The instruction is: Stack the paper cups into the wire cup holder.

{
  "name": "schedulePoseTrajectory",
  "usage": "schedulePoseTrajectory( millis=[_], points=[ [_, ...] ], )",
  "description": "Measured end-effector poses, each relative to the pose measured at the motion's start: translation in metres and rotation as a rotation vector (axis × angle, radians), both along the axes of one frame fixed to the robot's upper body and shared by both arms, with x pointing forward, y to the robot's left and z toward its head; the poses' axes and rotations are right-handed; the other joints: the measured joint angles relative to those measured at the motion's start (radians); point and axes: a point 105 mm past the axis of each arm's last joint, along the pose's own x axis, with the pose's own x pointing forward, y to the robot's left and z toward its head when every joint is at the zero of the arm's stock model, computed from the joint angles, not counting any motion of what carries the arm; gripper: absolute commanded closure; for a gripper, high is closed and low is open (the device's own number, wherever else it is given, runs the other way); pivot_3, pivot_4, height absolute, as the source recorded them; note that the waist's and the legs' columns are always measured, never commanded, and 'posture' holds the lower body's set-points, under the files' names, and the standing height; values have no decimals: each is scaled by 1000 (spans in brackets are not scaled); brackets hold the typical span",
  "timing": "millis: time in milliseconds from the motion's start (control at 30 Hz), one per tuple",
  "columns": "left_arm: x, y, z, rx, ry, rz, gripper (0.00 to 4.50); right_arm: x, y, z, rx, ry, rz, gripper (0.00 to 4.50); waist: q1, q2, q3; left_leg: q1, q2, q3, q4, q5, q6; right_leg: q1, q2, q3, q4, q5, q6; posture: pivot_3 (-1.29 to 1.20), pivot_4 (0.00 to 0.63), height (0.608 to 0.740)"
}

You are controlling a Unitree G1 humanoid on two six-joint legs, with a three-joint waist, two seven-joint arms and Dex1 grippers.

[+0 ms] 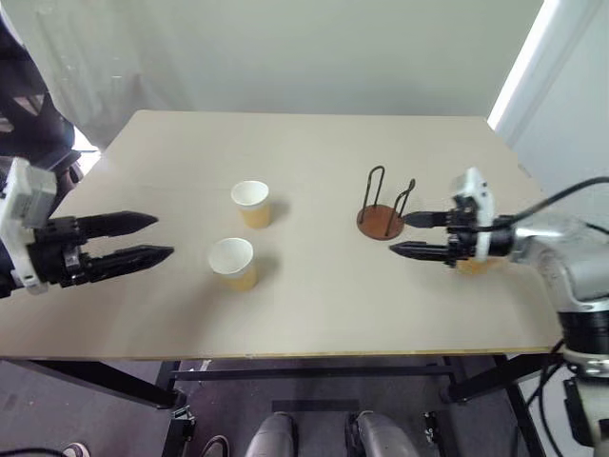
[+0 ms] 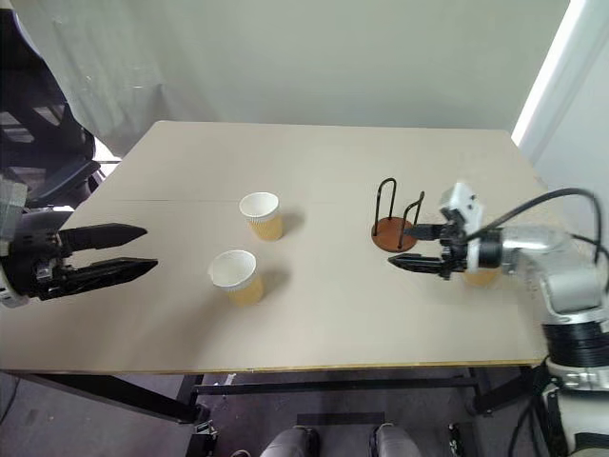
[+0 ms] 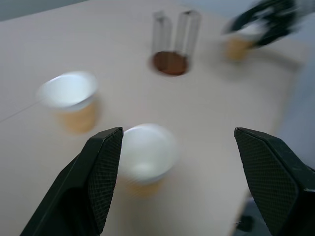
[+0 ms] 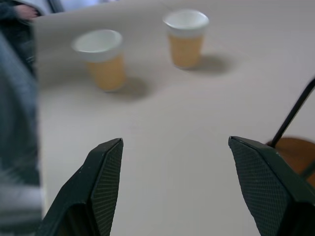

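- On the tabletop point(image 1: 314, 305), two paper cups stand upright, mouths up: the near cup point(image 1: 233, 263) and the far cup point(image 1: 251, 204), close together but not touching.
- A third cup point(image 2: 481, 276) sits behind the right end effector point(image 2: 416, 247), mostly hidden by it.
- The wire cup holder point(image 1: 383, 207) stands to the cups' right, base bare, no cup in it yet.
- Right end effector: jaws apart, empty, hovering just beside the holder's base.
- Left end effector point(image 1: 141, 238): jaws spread wide, empty, pointing at the near cup (a clean line, judging by the left wrist view).
- To do it well, I'd say: straddle the near cup below its rim, close gently so the paper doesn't crush, and keep it upright.
- Watch the neighbour; a wide finger could knock it.
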Motion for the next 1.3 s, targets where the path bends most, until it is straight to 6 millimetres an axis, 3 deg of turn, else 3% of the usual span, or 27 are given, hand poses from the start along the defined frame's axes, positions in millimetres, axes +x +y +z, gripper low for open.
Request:
schedulePoseTrajectory(
  millis=[300, 467, 833, 1133, 1233, 1300],
  points=[
    [7, -8, -17, -107, -30, 40, 650, 16, -1, -30, -8, 83, -290, 988, 4, 0, 0, 1, 2, 0, 0, -1, -3, 0, 1, -1, 1, 0, 0, 0, 150, 740],
    [15, -14, -21, -112, -92, 59, 650, 39, 5, -40, 16, 63, -454, 988, 4, 0, 0, 1, 2, 0, 0, 0, 0, -1, 1, -1, 1, 1, 1, 0, 150, 740],
    [20, -13, -26, -127, -148, 114, 650, 62, 4, -36, 27, -46, -581, 988, 4, 0, 0, 0, 2, 0, -1, -2, -4, -1, 1, -1, 1, 1, 1, 0, 150, 740],
    [22, -14, -29, -117, -148, 127, 650, 79, 16, -29, 75, -115, -607, 988, 4, 0, 0, 0, 2, 0, -1, -6, -10, -1, 1, -2, 1, 1, 1, 0, 150, 740],
    [22, -13, -29, -116, -153, 132, 604, 80, 26, -33, 103, -105, -597, 1573, 4, 0, 0, 0, 2, 0, -1, -6, -10, -1, 1, -2, 1, 1, 1, 0, 150, 740],
    [23, -13, -28, -115, -157, 133, 604, 80, 31, -35, 115, -98, -588, 2304, 4, 0, 0, 0, 2, 0, -1, -6, -10, -2, 1, -2, 1, 1, 1, 0, 150, 740]
  ],
)
